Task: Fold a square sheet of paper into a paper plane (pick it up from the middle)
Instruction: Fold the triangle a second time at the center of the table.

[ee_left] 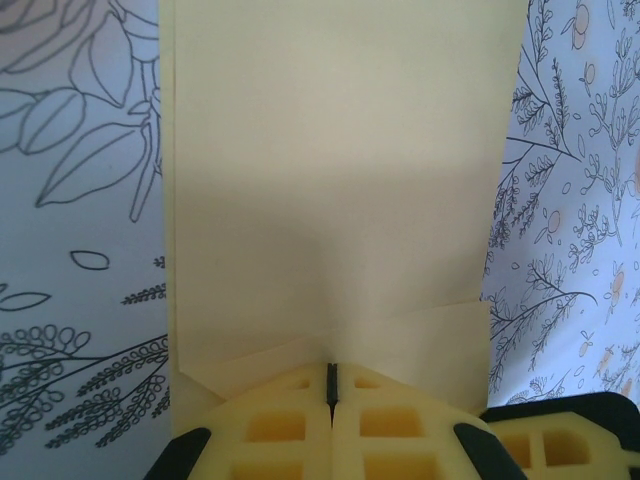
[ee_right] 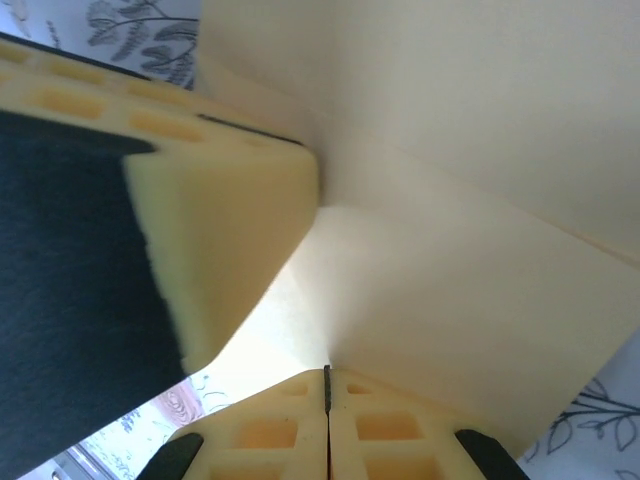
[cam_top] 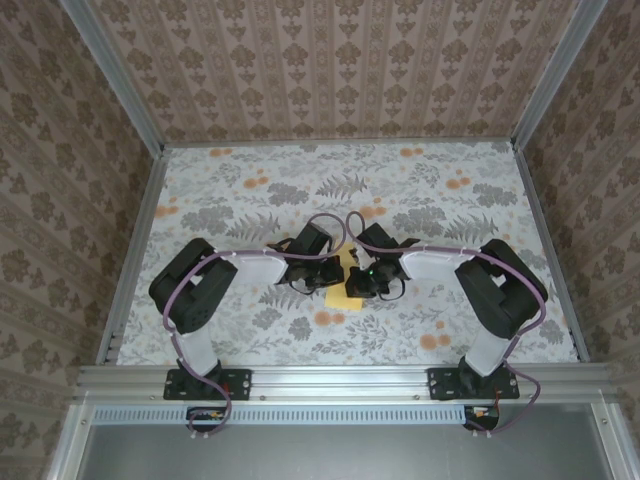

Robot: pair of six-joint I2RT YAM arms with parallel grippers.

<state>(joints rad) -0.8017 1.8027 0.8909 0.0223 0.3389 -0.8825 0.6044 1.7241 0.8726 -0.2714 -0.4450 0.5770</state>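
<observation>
Pale yellow-orange thin paper sheet (ee_left: 340,200): smooth, matte, partly folded, diagonal flaps meeting at near edge (creases crisp). Location: table centre, between both wrists.

Left gripper (ee_left: 331,385): pale-yellow pocketed pads (ee_left: 270,425) pressed together, pinching sheet's edge.

Right gripper (ee_right: 327,385): closed likewise, clamping same sheet.

Underneath: grey-leaf floral-print table cover (cam_top: 250,190), flat, with orange blotches.

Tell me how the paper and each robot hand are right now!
sheet of paper: partly folded, with creased flaps, pinched by both grippers.
left gripper: jaws shut on the paper's edge.
right gripper: jaws shut on the paper.
</observation>
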